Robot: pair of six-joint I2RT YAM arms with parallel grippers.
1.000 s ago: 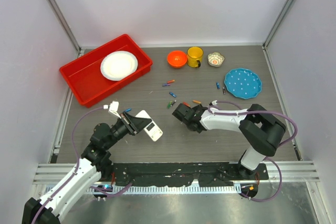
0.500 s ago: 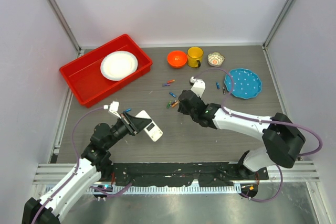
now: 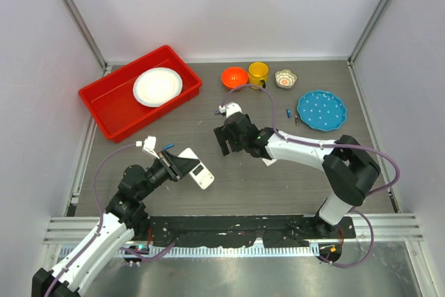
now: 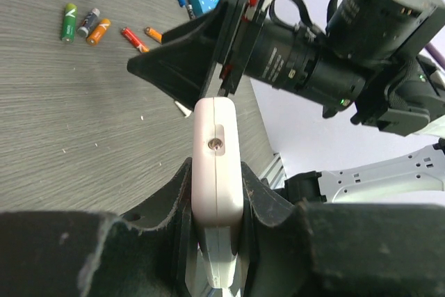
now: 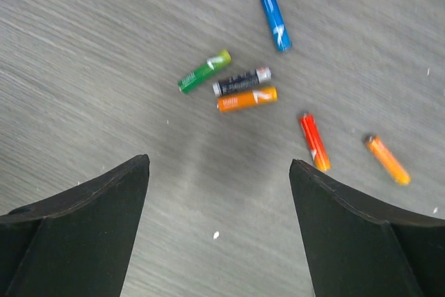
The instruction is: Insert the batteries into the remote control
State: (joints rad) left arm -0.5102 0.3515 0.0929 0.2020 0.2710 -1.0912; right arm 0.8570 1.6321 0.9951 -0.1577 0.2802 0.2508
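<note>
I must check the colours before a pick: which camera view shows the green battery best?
The right wrist view: the green battery lies large and whole, next to the black battery. The left wrist view shows it small, near the top left corner. In the top view the right arm hides it.

The batteries are blue, green, black, orange and red. The remote control is white. The surface is grey.

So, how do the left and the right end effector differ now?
The left end effector is shut on the remote control; the right end effector is open and holds nothing. The left one faces the right one; the right one looks down on the loose batteries. Both are black.
</note>
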